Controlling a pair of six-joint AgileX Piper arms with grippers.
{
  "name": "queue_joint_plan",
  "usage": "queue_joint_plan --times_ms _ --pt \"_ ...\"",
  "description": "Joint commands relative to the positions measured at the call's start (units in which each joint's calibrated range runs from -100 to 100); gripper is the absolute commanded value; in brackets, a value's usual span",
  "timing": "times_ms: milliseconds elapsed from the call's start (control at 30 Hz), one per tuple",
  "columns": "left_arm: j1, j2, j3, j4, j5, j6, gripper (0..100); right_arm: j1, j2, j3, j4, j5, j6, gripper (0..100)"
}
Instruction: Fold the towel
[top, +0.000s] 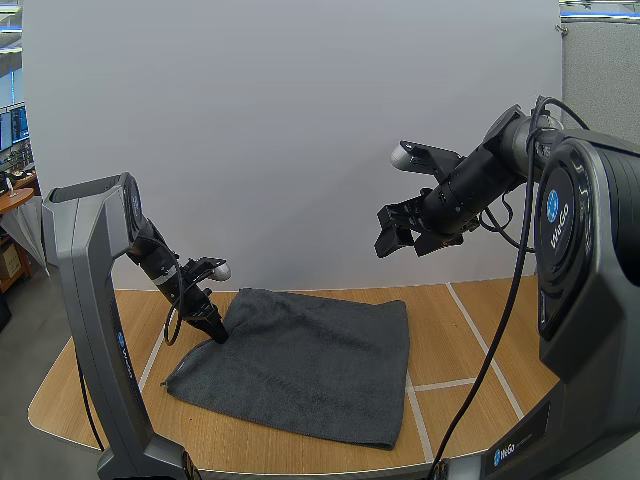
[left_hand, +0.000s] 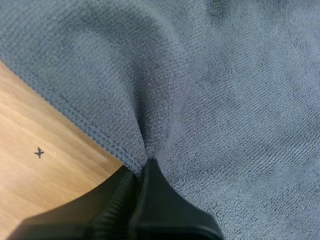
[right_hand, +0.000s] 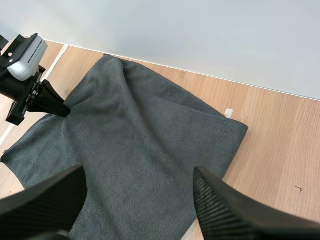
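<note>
A dark grey towel (top: 310, 360) lies spread on the wooden table (top: 470, 330), slightly bunched at its left edge. My left gripper (top: 217, 333) is shut on that left edge; in the left wrist view its fingertips (left_hand: 142, 172) pinch a fold of the towel (left_hand: 225, 100) by the hem. My right gripper (top: 402, 236) hangs high above the towel's far right corner, open and holding nothing. From the right wrist view the towel (right_hand: 145, 150) lies far below between the spread fingers (right_hand: 225, 210), with the left gripper (right_hand: 60, 109) at its edge.
White tape lines (top: 480, 335) cross the table to the right of the towel. The end of a white tape line shows at the towel's far corner. Bare wood shows right of the towel and along the back by the white wall.
</note>
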Motion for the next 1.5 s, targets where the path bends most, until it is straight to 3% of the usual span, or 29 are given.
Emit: queue_joint_plan --times_ms 0,333,600,933,967,1000,1067,1100,1133,1167,1233,1267,1300,1467 --pt "-0.08 0.31 -0.22 4.17 0.00 -0.86 0 -0.25 -0.89 -0.27 0.39 1.02 -0.18 100" --pt "2.91 -5.31 2.98 5.70 0.00 -1.99 0 -0.25 -0.89 -0.27 3.04 1.02 -1.35 100" --pt "3.03 -10.34 11.68 7.35 0.00 -1.99 0 -0.25 -0.89 -0.27 6.92 1.02 -3.69 100" --pt "3.12 -14.58 12.80 5.74 0.00 -3.15 0 -0.25 -0.89 -0.27 8.12 1.02 -5.52 100" --pt "3.12 -15.14 12.80 5.74 0.00 -3.34 0 -0.25 -0.89 -0.27 8.12 1.02 -5.52 96" --pt "3.12 -15.74 12.80 5.63 0.00 -3.55 1 -0.25 -0.89 -0.27 8.12 1.02 -5.52 84" --pt "3.12 -17.30 12.80 4.81 0.00 -3.67 11 -0.25 -0.89 -0.27 8.12 1.02 -5.52 73" --pt "3.12 -18.22 12.80 4.53 0.00 -3.67 17 -0.25 -0.89 -0.27 8.12 1.02 -5.52 62" --pt "3.12 -19.34 12.80 3.80 0.00 -3.67 31 -0.25 -0.89 -0.27 8.35 1.02 -5.52 49" --pt "3.12 -20.35 12.80 3.39 0.00 -3.67 47 -0.25 -0.89 -0.27 8.36 1.02 -5.52 44" --pt "3.12 -21.17 12.80 3.39 0.00 -3.53 66 -0.25 -0.89 -0.27 8.59 1.02 -5.52 29" --pt "3.12 -21.50 12.80 3.39 0.00 -3.53 91 -0.25 -0.89 -0.27 8.81 1.02 -5.52 4" --pt "3.12 -21.65 12.80 3.80 0.00 -3.73 100 -0.25 -0.89 -0.27 8.81 1.02 -5.52 0" --pt "3.12 -21.65 12.80 5.23 0.00 -4.29 100 -0.25 -0.89 -0.27 9.87 1.02 -5.52 0"
